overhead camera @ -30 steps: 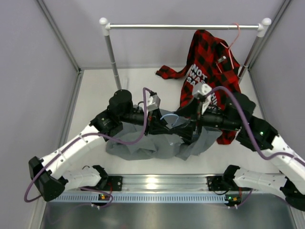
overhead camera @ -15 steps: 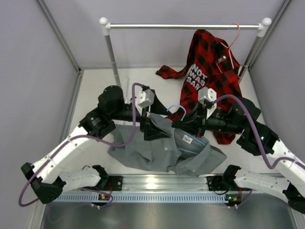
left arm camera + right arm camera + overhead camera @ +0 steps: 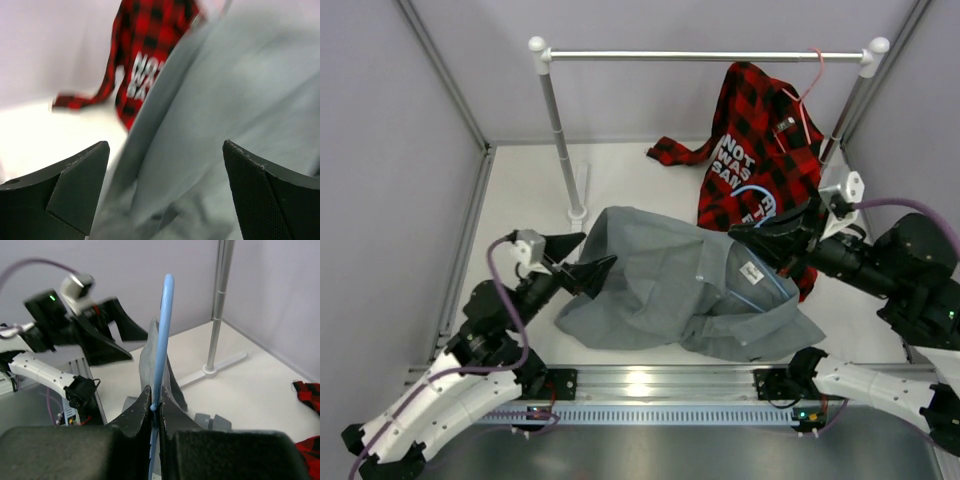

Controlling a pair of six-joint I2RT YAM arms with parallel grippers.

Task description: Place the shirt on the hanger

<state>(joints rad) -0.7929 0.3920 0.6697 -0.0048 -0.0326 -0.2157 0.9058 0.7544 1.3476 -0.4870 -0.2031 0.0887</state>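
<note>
Above the white table, in front of the garment rail, the grey shirt hangs with its collar toward my right arm. The plaid shirt hangs behind it. The light-blue wire hanger seems to enter at the collar, I judge to seat the shoulders. My right gripper pinches that wire to steady it. My left gripper gapes empty beside the shirt's edge, free to tug fabric.
</note>
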